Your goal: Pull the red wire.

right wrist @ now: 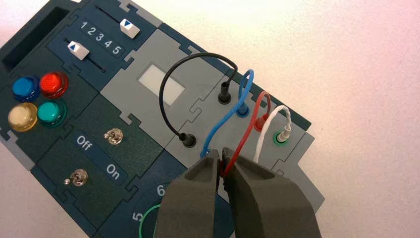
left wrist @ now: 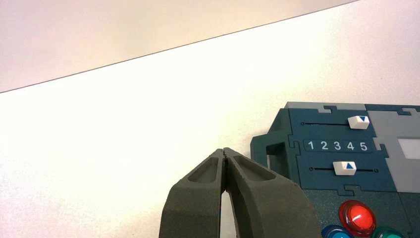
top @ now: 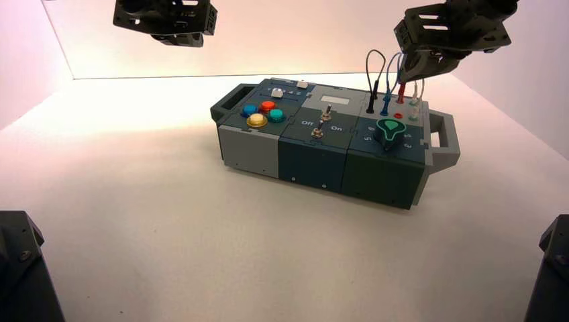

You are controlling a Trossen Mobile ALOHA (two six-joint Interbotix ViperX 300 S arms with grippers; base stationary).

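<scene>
Clamped on the red wire [right wrist: 241, 141], my right gripper [right wrist: 221, 159] pinches the thin lead just where its loop dips toward me, the two dark matte fingers [right wrist: 195, 196] closing to blunt, wedge-shaped tips with the red strand caught between them. From there the wire arcs up and over to its slim red plug [right wrist: 259, 125], which sits in a socket on the grey panel at the right end of the box [right wrist: 148, 163]. Just beside it on one side runs a blue wire [right wrist: 233, 111] in a taller loop, and on the other a white wire [right wrist: 270, 126] ending in a pale plug ringed with green; a black wire [right wrist: 171, 89] makes the widest arch of all, between two round black plugs. From above, my right gripper [top: 429, 66] hangs over the far right corner of the box [top: 315, 157], above the standing plugs.

My left gripper [left wrist: 225, 154] is parked high over the bare table [left wrist: 124, 148] off the box's left end, its smooth grey fingers [left wrist: 250, 191] pressed together, holding nothing. Near it I see two white slider caps [left wrist: 345, 168] with small blue triangles, a row of numbers 1 to 5 between their tracks, and a glossy domed red button [left wrist: 356, 217]. Two small metal toggle switches [right wrist: 113, 136] stand by the words Off and On
</scene>
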